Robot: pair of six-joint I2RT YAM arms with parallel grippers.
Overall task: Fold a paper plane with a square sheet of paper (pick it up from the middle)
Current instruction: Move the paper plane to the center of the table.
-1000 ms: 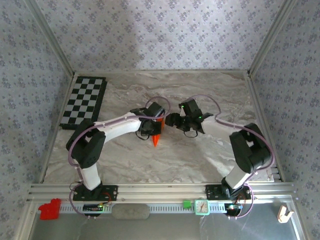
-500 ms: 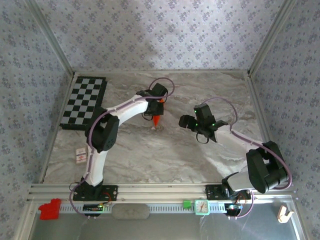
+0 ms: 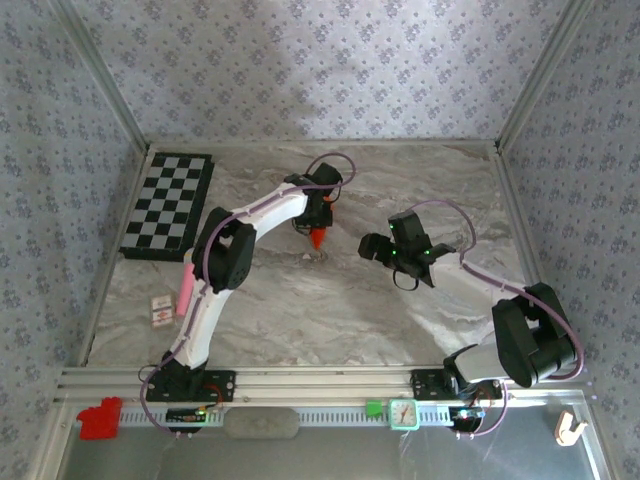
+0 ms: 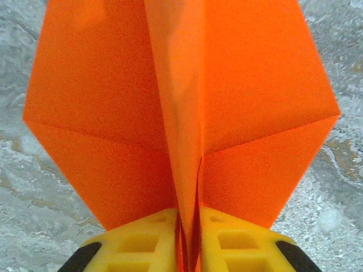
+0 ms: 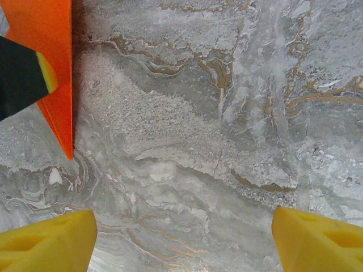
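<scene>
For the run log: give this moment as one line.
left gripper: shut on paper plane at centre fold | right gripper: open above table, holding nothing

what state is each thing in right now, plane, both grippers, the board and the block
paper plane: folded, wings spread either side of a centre crease, centre fold pinched in the left gripper
left gripper: shut on the paper plane
right gripper: open, empty, over the table beside the plane
checkerboard: lying flat at the table's far left, untouched
red block: resting at the near left edge, apart from both arms
</scene>
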